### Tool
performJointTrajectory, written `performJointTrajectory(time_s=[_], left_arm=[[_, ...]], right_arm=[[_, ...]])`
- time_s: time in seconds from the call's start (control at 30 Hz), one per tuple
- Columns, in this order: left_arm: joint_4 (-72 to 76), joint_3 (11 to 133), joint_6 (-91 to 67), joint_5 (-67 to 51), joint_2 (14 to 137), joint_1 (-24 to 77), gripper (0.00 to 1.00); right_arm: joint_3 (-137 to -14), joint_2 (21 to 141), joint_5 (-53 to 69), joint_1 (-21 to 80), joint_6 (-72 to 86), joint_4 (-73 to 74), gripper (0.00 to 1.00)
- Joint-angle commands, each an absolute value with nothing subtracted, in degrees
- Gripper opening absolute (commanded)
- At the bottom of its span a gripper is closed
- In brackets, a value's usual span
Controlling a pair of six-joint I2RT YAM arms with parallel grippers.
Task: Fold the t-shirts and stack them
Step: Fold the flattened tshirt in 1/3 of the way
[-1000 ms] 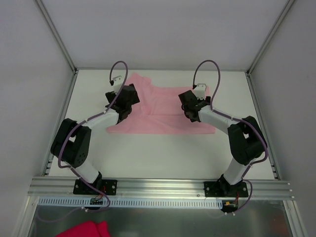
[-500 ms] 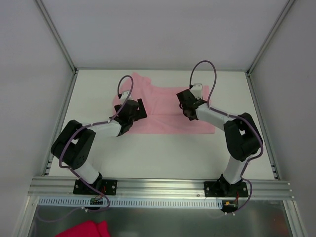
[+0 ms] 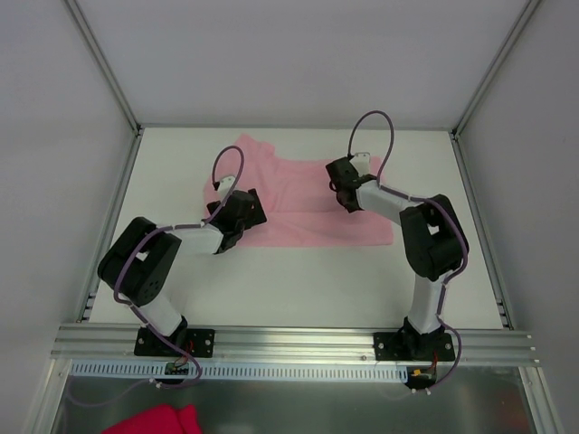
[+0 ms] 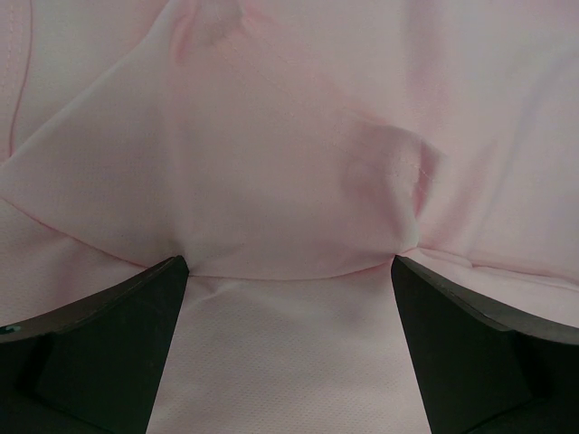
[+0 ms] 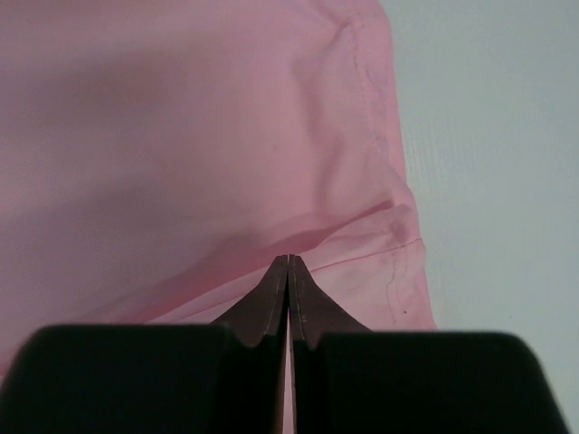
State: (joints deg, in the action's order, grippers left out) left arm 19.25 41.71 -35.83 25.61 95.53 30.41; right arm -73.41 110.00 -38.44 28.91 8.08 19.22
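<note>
The right pincer (image 5: 288, 264) is pinched shut on the right edge of the pale pink t-shirt (image 3: 298, 203), the left pincer (image 4: 288, 264) gapes wide and empty over its left part, and white table (image 3: 298, 289) shows on the near side.

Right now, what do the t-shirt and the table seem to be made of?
The t-shirt: thin, soft knit fabric, matte pale pink. The left wrist view shows a fine dotted texture, stitched seams and soft creases. Cotton or synthetic, I cannot tell.
The table: smooth, hard white surface, matte, no grain; perhaps laminate or painted board.
</note>
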Motion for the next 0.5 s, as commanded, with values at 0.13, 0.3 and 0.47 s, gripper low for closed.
performJointTrajectory(time_s=[0.13,0.3,0.47], left_arm=[[16.35,38.68,-38.59,31.2,91.23,30.85,0.99],[16.96,38.06,-38.06,31.2,91.23,30.94,0.99],[17.66,38.41,-37.79,30.59,92.11,30.94,0.99]], right_arm=[[-77.25,112.67,-39.8,27.69,8.09,23.54,0.01],[-81.82,115.75,-42.88,27.95,6.59,26.45,0.01],[-77.97,110.93,-46.66,28.39,4.22,20.14,0.01]])
